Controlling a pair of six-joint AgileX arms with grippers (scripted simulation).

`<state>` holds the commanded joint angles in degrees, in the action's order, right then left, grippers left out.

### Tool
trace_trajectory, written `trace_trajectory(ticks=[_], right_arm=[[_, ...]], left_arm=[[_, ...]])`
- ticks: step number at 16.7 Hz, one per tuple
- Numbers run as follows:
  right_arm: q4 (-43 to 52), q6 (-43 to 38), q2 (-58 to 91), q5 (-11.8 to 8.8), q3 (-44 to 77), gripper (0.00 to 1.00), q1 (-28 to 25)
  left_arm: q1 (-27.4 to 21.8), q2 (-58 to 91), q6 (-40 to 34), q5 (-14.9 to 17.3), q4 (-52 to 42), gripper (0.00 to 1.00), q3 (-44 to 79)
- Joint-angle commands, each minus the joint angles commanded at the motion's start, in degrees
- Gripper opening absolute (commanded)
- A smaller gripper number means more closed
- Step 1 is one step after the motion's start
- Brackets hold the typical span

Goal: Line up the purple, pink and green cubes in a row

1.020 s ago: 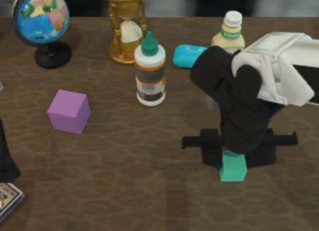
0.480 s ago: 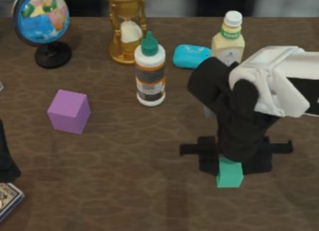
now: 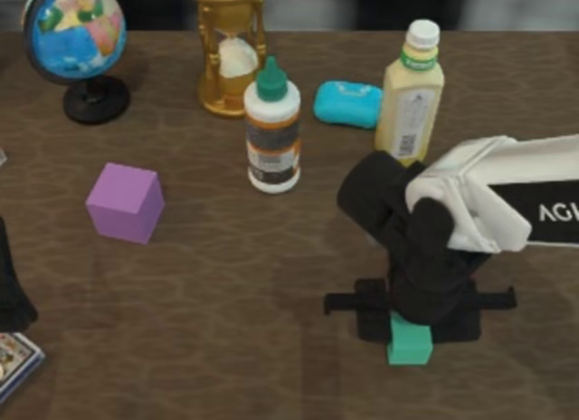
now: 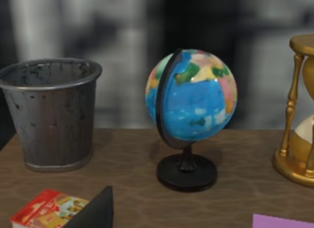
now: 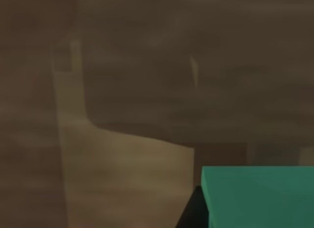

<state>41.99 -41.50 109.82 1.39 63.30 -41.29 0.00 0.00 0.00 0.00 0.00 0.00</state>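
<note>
While the right gripper [image 3: 412,334] hangs over the small matte teal-green cube [image 3: 409,343] at the brown wooden bench's [image 3: 235,293] near right, its fingers seem clamped on it, mid-carry. Next, it likely needs setting in line with the large light-purple cube [image 3: 125,203] at left; no pink cube shows.

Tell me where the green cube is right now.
In the top view the green cube sits toward the table's right front, directly under the right gripper, well in front of the yellow bottle and far right of the purple cube.
</note>
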Motion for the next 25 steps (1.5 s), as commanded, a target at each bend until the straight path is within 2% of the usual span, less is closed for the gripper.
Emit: trace_trajectory(ticks=[2,15,25], right_arm=[[0.0,0.0,0.0,0.0,0.0,0.0,0.0],[0.0,0.0,0.0,0.0,0.0,0.98,0.0],[0.2,0.0,-0.1,0.0,0.2,1.0,0.0]], left_arm=[[0.0,0.0,0.0,0.0,0.0,1.0,0.0],[0.0,0.0,0.0,0.0,0.0,1.0,0.0],[0.0,0.0,0.0,0.0,0.0,1.0,0.0]])
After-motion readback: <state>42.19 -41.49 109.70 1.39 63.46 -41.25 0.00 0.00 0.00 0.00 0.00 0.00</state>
